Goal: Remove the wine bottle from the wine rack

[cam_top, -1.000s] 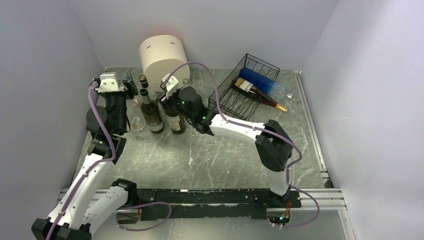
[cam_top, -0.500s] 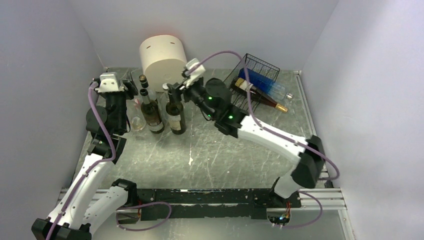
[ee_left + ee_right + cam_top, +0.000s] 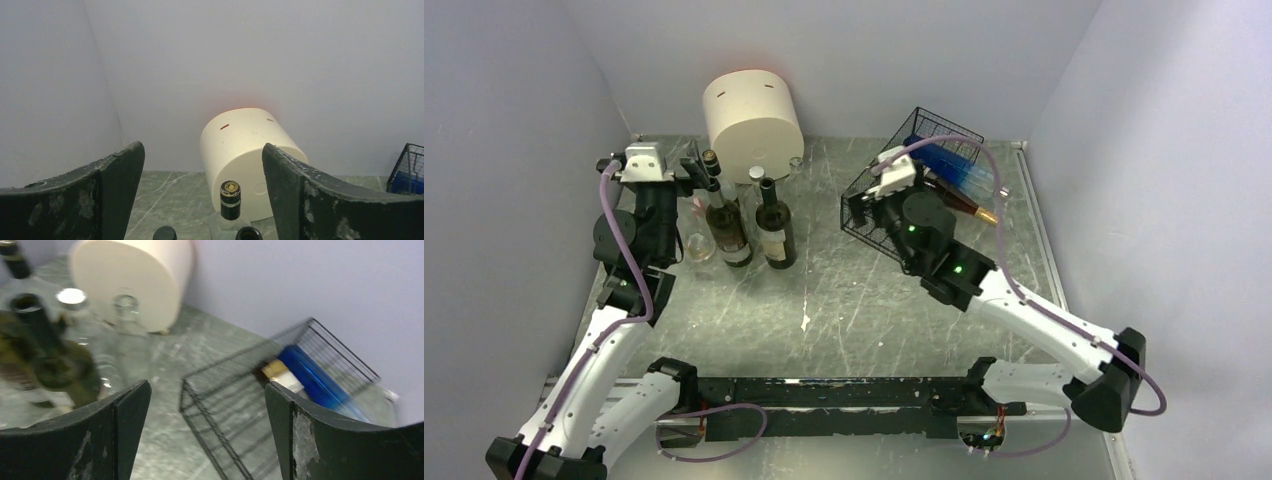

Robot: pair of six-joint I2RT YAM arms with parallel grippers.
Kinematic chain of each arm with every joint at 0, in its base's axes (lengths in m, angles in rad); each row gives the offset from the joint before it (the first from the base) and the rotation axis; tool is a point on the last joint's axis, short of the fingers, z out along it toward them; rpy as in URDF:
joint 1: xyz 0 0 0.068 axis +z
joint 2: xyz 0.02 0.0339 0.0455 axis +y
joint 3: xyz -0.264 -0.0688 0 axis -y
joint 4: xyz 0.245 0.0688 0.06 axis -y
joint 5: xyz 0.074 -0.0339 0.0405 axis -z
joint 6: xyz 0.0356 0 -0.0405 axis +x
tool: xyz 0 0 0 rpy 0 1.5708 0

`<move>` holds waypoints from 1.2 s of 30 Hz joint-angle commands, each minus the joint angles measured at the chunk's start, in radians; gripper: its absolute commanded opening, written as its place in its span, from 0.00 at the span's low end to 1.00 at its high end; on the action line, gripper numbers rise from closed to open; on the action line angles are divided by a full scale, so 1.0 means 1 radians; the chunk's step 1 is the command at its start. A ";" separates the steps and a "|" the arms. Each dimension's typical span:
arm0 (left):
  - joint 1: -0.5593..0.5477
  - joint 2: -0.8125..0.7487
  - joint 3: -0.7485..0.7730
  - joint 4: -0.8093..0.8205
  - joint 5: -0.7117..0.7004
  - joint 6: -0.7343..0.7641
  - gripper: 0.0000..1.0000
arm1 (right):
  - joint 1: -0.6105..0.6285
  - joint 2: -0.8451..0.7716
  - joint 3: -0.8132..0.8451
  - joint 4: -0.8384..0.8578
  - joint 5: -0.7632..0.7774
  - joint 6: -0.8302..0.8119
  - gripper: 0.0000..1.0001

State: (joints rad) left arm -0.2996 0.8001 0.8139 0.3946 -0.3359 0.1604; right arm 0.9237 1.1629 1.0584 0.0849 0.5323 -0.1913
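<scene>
Unfinished: bottles (image 3: pixel 956 166) lying in rack (image 3: pixel 940 130); right gripper (image 3: pixel 206 386) poised at its edge, jaws spread, empty; left gripper (image 3: pixel 202 147) also open and empty, but by the upright bottles.

On the counter (image 3: pixel 844 310), seen from the top view, the cylinder (image 3: pixel 752 125) sits at upper centre-left, near the back wall. Just in front of it stands a cluster of upright bottles (image 3: pixel 774 232), with a glass (image 3: pixel 699 246) at their left. The wine rack (image 3: pixel 939 127) sits at upper right, well apart from the cluster. In the rack's right part lie the wine bottle (image 3: pixel 972 208) and, just behind it, a second bottle (image 3: pixel 954 165), both necks pointing lower right past the rack's edge
</scene>
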 commanded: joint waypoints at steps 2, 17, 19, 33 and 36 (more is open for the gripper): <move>-0.007 0.035 0.123 -0.027 0.090 -0.067 1.00 | -0.158 -0.144 -0.036 -0.137 0.094 0.071 0.94; -0.006 0.020 0.058 0.064 0.322 0.004 1.00 | -0.955 -0.087 -0.152 -0.224 -0.352 0.581 1.00; -0.007 -0.006 0.032 0.077 0.320 0.018 1.00 | -1.021 -0.058 -0.179 -0.185 -0.419 0.662 1.00; -0.061 -0.099 -0.061 0.135 0.339 0.060 1.00 | -1.245 0.230 -0.388 0.240 -0.636 1.085 1.00; -0.065 -0.096 -0.056 0.124 0.319 0.071 0.99 | -1.247 0.290 -0.442 0.390 -0.683 1.189 1.00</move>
State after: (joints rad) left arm -0.3519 0.7044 0.7593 0.4831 -0.0284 0.1959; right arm -0.3141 1.4055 0.6655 0.2199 -0.0566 0.8265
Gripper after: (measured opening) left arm 0.991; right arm 0.997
